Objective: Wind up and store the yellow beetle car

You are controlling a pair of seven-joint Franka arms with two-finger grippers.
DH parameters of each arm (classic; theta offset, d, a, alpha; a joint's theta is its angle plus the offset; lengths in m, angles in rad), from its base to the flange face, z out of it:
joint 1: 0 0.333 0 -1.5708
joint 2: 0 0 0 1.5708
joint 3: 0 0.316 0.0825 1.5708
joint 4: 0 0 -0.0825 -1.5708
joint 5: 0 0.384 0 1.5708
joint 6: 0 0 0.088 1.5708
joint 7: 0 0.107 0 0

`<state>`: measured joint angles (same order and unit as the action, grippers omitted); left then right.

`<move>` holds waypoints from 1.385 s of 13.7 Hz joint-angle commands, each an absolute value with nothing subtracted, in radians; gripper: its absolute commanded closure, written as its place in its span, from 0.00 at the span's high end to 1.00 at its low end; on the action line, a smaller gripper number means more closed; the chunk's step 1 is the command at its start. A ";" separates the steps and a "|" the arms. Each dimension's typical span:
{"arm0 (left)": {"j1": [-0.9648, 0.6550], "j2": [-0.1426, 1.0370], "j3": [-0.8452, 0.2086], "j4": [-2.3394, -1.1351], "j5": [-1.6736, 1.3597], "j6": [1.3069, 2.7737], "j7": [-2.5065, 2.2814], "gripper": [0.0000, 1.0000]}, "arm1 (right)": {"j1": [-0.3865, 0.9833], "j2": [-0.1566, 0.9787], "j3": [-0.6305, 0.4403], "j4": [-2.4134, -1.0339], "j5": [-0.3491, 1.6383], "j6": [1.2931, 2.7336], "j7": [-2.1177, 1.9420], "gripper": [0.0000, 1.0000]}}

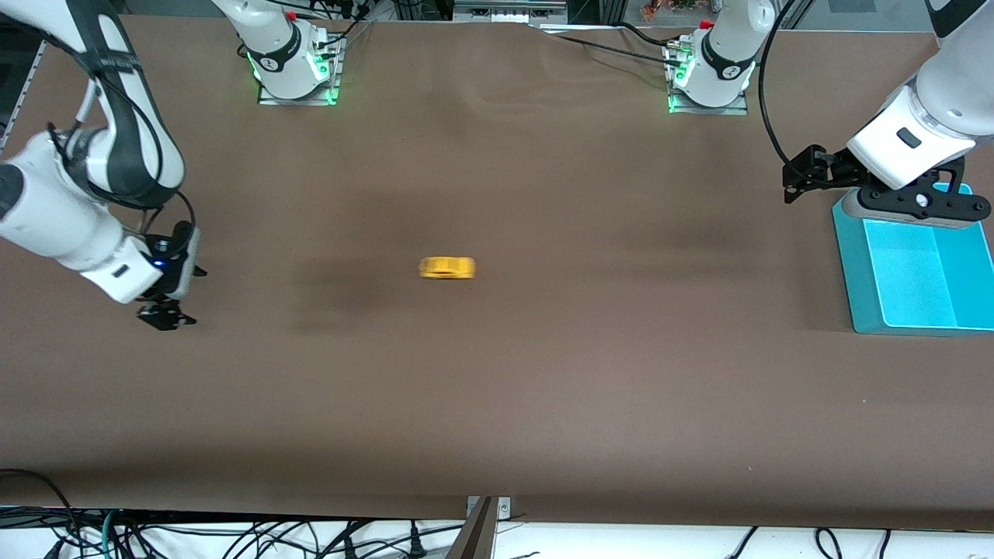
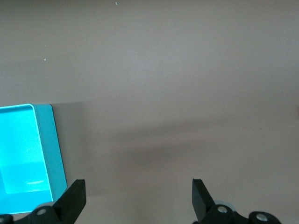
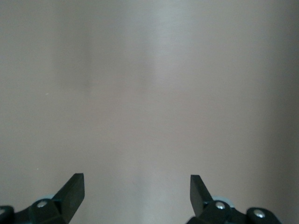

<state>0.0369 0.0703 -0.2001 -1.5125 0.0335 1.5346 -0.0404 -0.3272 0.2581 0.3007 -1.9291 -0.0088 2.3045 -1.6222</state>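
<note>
Front view: yellow beetle car [image 1: 446, 268] mid-worktop, smeared, details unreadable; well apart from teal bin [image 1: 870, 295], partly cut off.
Left wrist view: left gripper [image 2: 138, 198] jaws wide, empty, beside bin.
Right wrist view: right gripper [image 3: 137, 196] jaws wide, empty, car unseen.
Risk: car rolls wide of bin.
</note>
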 commanded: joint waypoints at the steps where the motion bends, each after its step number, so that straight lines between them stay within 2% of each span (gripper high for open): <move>1: 0.051 0.072 -0.201 -1.496 -0.009 1.526 -0.037 1.00 | -0.310 0.128 0.301 -1.937 0.012 2.215 -1.490 1.00; 7: 0.046 0.090 -0.202 -1.496 0.001 1.525 -0.034 1.00 | -0.301 0.006 0.290 -1.934 0.015 2.017 -0.857 1.00; 14: 0.057 0.103 -0.201 -1.500 -0.009 1.519 -0.035 1.00 | -0.213 -0.011 0.183 -1.849 0.014 1.815 -0.289 1.00; 19: 0.075 0.161 -0.203 -1.511 -0.024 1.506 0.020 1.00 | -0.210 -0.011 0.183 -1.822 0.014 1.776 -0.175 1.00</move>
<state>0.0611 0.1393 -0.2003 -1.5162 0.0111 1.5288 -0.0153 -0.2275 -0.0006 0.1992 -1.8316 0.0038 1.8012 -0.2036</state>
